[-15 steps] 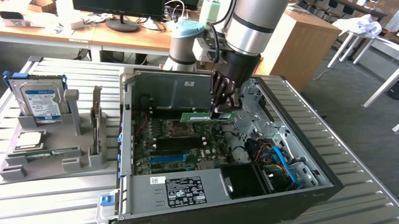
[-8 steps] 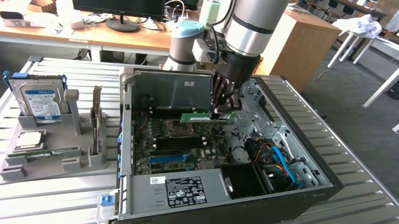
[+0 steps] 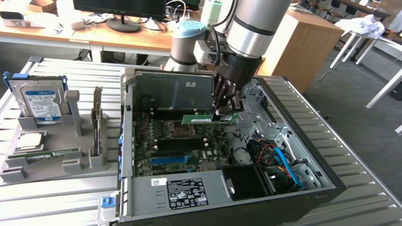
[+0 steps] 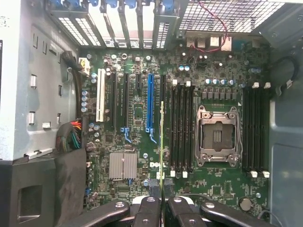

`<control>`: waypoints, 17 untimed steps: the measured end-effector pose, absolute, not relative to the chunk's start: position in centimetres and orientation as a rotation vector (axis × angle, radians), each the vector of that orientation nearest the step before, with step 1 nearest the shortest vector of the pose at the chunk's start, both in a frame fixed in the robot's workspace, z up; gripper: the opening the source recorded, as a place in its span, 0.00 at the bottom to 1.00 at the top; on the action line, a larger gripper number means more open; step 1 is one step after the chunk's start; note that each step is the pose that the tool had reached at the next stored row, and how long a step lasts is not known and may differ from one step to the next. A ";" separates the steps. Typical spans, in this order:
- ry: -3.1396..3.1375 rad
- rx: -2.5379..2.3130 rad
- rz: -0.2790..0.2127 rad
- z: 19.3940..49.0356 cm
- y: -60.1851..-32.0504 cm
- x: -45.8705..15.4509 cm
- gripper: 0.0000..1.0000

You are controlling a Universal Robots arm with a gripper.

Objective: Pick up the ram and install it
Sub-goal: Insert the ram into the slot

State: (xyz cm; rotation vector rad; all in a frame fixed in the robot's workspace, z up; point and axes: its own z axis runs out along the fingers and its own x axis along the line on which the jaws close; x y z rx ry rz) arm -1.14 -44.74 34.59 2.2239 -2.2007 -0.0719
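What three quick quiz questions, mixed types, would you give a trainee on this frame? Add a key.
1. True or false: the gripper is shut on the ram.
2. Multiple choice: where is the ram?
A. Lying flat on the metal table
B. Held above the motherboard, inside the open case
C. Pushed fully down into a slot
3. Fill in: the hard drive stands outside the case, on the exterior view's ____ of it.

Key: 1 true; 2 B; 3 left.
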 end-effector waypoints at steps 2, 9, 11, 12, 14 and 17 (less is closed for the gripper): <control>-2.201 2.224 -0.072 34.5 -44.7 -1.1 0.13; -2.201 2.224 -0.072 34.4 -44.7 -1.1 0.13; -2.201 2.224 -0.072 34.3 -44.7 -1.1 0.13; -2.201 2.224 -0.072 34.3 -44.7 -1.1 0.13; -2.201 2.224 -0.072 34.2 -44.7 -1.1 0.13; -2.201 2.224 -0.072 34.1 -44.7 -1.1 0.13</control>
